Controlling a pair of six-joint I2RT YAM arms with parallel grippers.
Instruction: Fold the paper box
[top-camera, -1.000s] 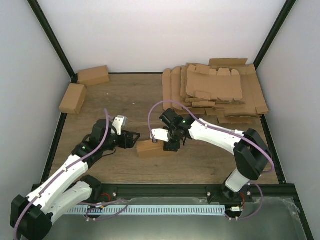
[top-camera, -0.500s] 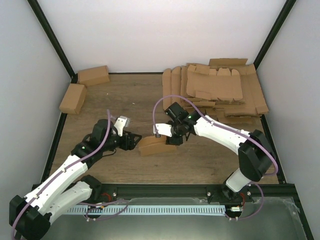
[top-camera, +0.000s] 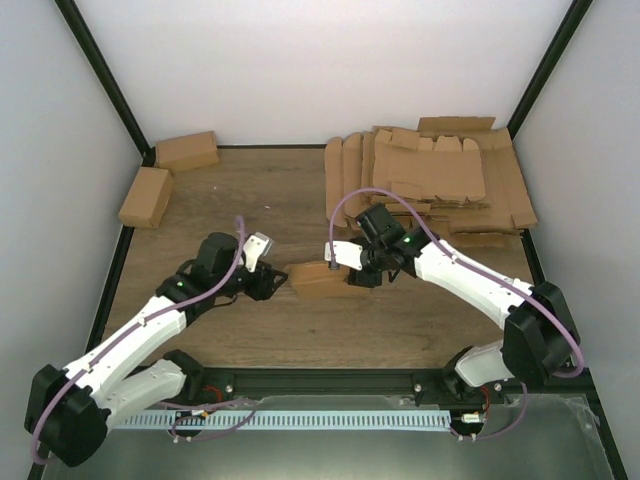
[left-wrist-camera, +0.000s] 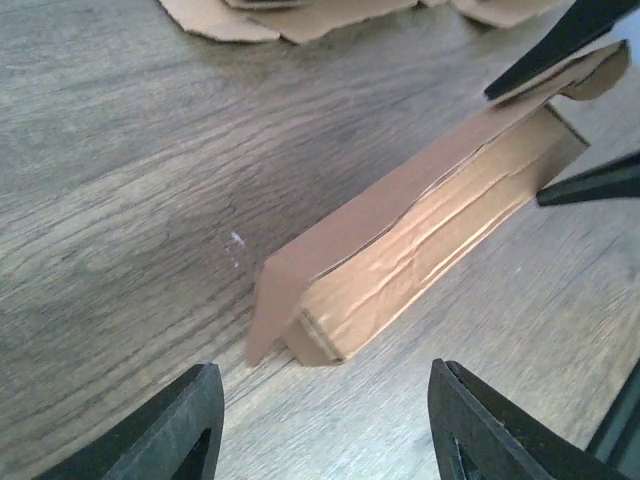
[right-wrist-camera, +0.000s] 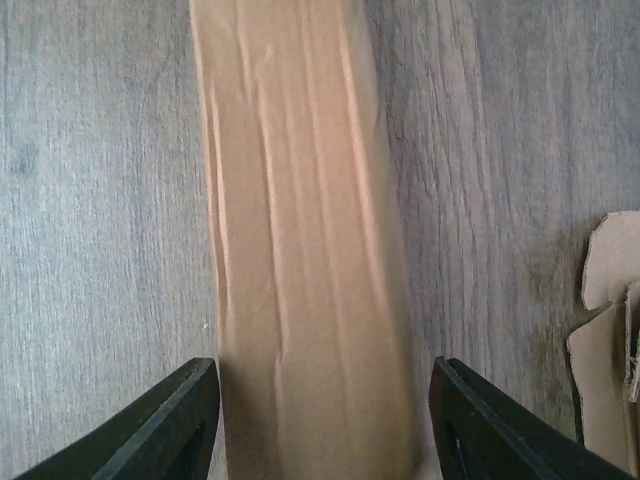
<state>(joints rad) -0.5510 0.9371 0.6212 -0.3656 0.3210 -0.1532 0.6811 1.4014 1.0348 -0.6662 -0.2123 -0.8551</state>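
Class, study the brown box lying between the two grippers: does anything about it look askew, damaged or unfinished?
Yes. The paper box is not closed neatly. At its near end in the left wrist view the top panel overhangs loosely, and its long side is rippled with creases, which the right wrist view also shows.

Plain brown paper box (top-camera: 318, 280), grey-brown wood-grain table (top-camera: 250, 200), seemingly black left tool (left-wrist-camera: 320, 385)
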